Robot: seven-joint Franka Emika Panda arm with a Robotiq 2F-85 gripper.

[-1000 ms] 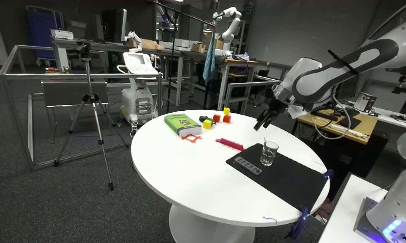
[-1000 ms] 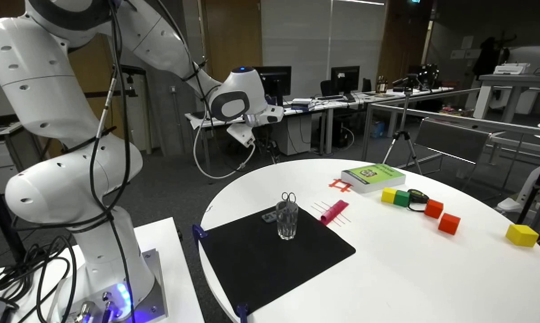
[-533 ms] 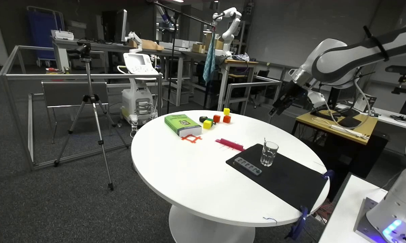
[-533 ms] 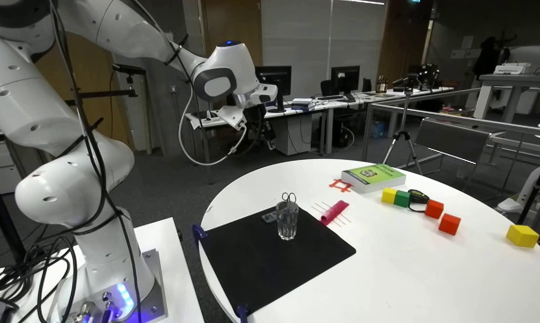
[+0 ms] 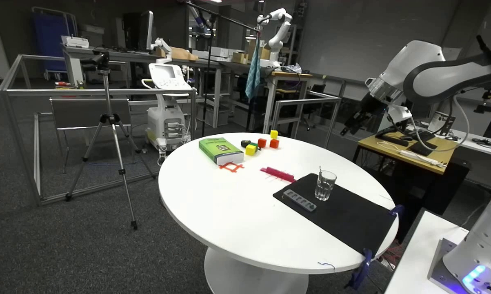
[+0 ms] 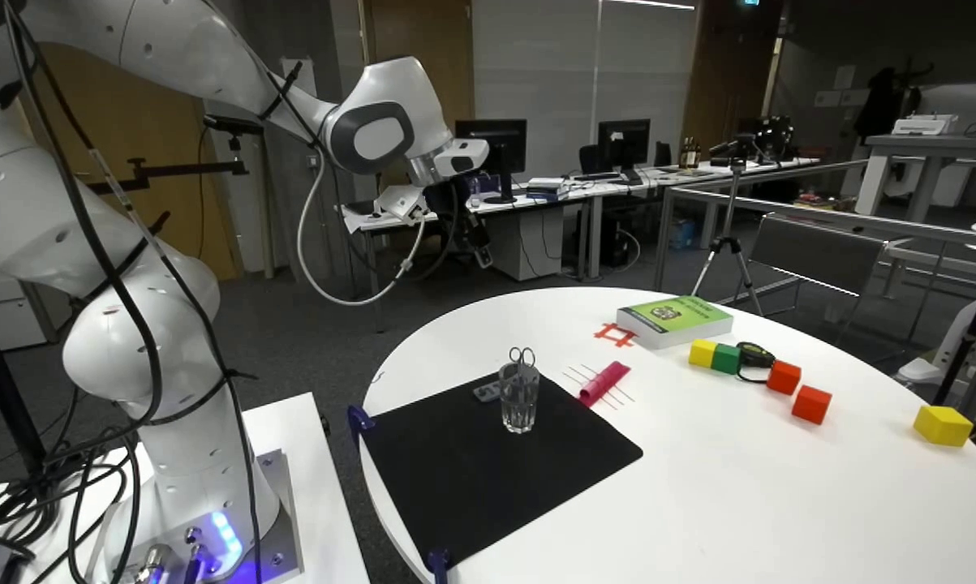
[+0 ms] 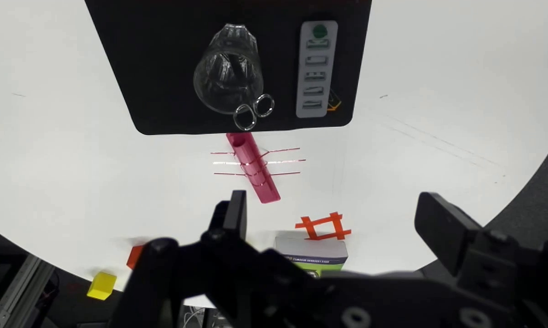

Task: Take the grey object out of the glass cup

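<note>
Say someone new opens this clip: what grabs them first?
Probably the white robot arm, filling the left of an exterior view. Then what look like scissors poking out of the clear glass cup on the black mat. After that, the bright green book beyond it on the white table.

Open air above scissor rings [image 7: 254, 111], glass cup [image 7: 229, 79] below, grey strip [image 7: 316, 67] nearby

I am operating in what looks to me like a robotics lab. Well apart from my tool [image 7: 333, 205], in an exterior view, I see another white robot arm [image 5: 276, 41], a white console [image 5: 167, 109] with a tilted screen [image 5: 167, 72], a tripod [image 5: 111, 118] and a metal rail frame [image 5: 78, 92]. Behind the tool, in an exterior view, a long desk [image 6: 597, 186] carries computer monitors [image 6: 624, 144], like an office corner.
</note>
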